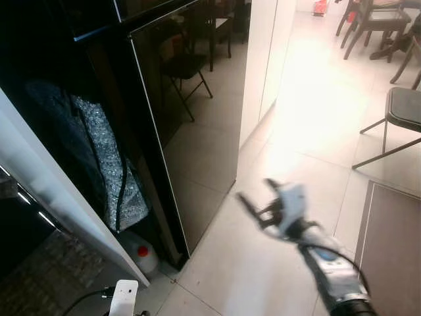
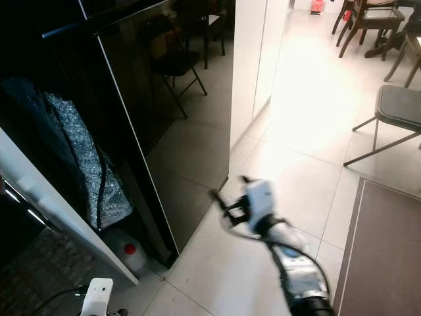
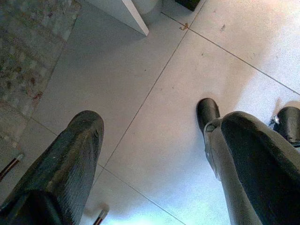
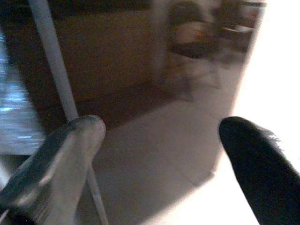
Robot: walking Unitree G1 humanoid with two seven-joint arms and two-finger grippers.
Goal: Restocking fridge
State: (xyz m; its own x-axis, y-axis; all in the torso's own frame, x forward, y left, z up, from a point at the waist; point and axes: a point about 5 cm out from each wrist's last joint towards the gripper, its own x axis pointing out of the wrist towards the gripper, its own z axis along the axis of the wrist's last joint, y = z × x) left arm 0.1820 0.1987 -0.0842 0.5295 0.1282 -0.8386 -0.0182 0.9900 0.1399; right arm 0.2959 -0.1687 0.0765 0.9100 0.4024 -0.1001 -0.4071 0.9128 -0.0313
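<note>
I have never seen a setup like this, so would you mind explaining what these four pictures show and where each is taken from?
This is a humanoid robot with two arms. The two wide pictures come from its head camera, looking down at a tiled floor beside a tall black fridge. Its right end effector, two black fingers held apart and empty, reaches toward the fridge's glossy door. A white jug with a red cap stands on the floor by the fridge's foot. The two close pictures come from wrist cameras looking along each arm's fingers; the left end effector hangs open over the floor, holding nothing. Chairs stand further off.
</note>
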